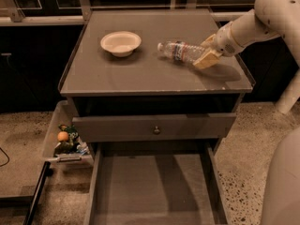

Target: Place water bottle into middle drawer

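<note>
The water bottle (180, 51) lies on its side on the grey cabinet top (140, 74), white cap pointing left toward the bowl. My gripper (207, 56) is at the bottle's right end, touching or around its base, which it hides. The white arm reaches in from the upper right. The middle drawer (154, 191) is pulled far out below, with its wide flat grey floor showing at the bottom of the view.
A cream shallow bowl (120, 43) sits on the cabinet top left of the bottle. A grey drawer front with a small round knob (156, 130) stands slightly out above the open drawer. A clear bin of toys (65, 139) is on the floor at left.
</note>
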Action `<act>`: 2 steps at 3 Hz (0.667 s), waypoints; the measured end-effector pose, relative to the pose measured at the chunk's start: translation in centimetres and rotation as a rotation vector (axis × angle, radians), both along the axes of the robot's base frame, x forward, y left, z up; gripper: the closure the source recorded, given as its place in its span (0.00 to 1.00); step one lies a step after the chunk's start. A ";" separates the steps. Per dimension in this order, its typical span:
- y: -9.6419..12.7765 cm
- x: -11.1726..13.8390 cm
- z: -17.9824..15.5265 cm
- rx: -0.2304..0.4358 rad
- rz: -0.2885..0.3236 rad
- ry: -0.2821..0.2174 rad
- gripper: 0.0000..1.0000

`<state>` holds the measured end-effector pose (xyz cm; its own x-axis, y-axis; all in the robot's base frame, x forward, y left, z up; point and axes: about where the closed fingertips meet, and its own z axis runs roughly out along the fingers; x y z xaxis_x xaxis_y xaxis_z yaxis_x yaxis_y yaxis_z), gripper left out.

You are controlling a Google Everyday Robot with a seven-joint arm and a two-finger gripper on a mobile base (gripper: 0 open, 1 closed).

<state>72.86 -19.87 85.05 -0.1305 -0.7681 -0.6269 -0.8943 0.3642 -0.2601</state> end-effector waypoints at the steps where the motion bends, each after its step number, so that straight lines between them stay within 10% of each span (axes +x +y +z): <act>1: 0.1 -2.1 1.1 -0.014 0.028 -0.018 1.00; 2: -0.2 -4.5 2.4 -0.022 0.050 -0.045 1.00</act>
<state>68.39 -20.02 87.49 -0.0635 -0.7868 -0.6140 -0.8986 0.3127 -0.3078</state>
